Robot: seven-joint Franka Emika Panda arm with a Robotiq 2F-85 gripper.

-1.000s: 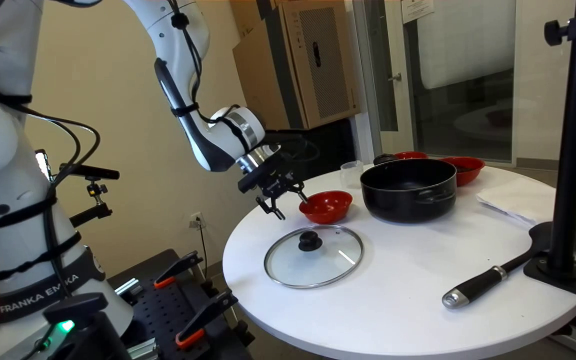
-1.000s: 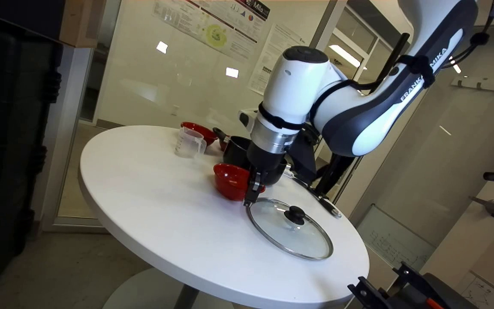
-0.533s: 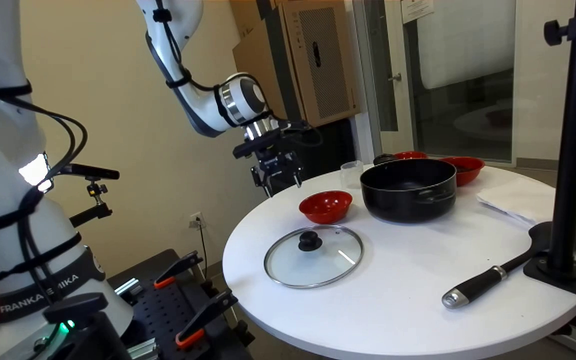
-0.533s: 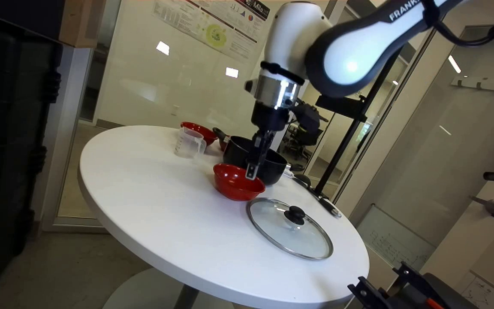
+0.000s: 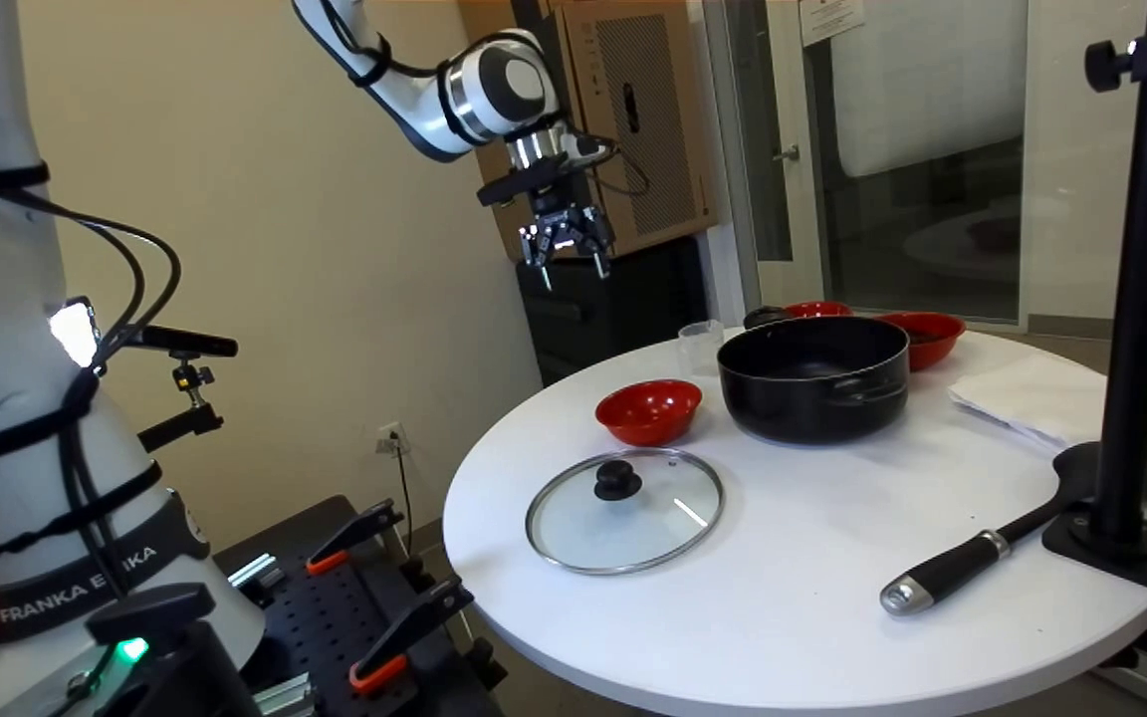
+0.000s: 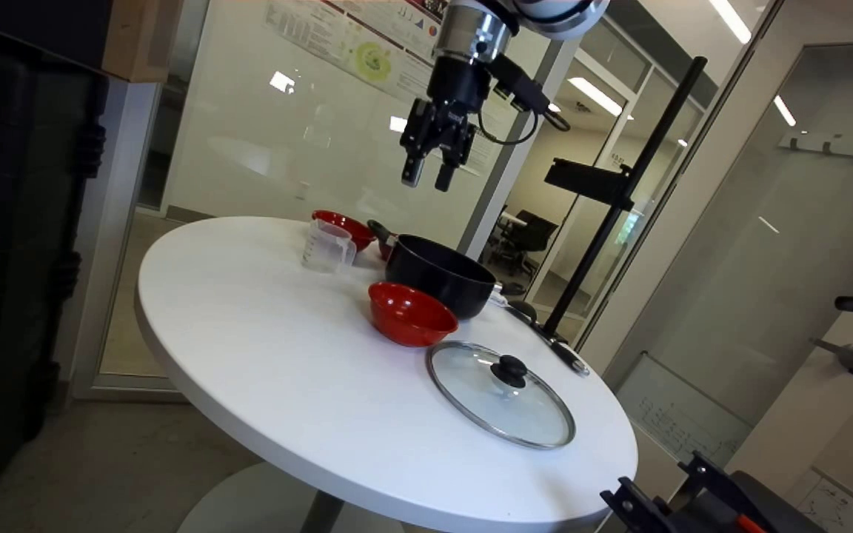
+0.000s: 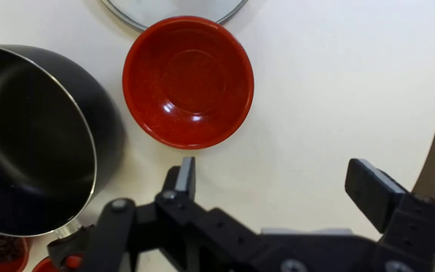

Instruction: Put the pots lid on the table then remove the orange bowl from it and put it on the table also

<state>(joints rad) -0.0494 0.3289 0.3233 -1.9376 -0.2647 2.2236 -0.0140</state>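
1 glass lid, right way up on a white worktop in an exterior view.
Just behind stands the orange bowl, upright, the black pot alongside; 2 fingers, spread wide and holding nothing, hang above the worktop; 2 further red bowls sit beyond the pot.

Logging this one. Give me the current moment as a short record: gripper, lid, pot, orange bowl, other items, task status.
gripper: open, holding nothing, hanging above the table
lid: knob up, lying on the table
pot: upright, uncovered, nothing seen inside
orange bowl: upright, empty, on the table beside the pot; whether it touches the rim of the lid is unclear
other items: measuring cup, black utensil, folded white cloth or paper, red bowl with dark contents, another red bowl
task status: lid and orange bowl both on the table; looks complete
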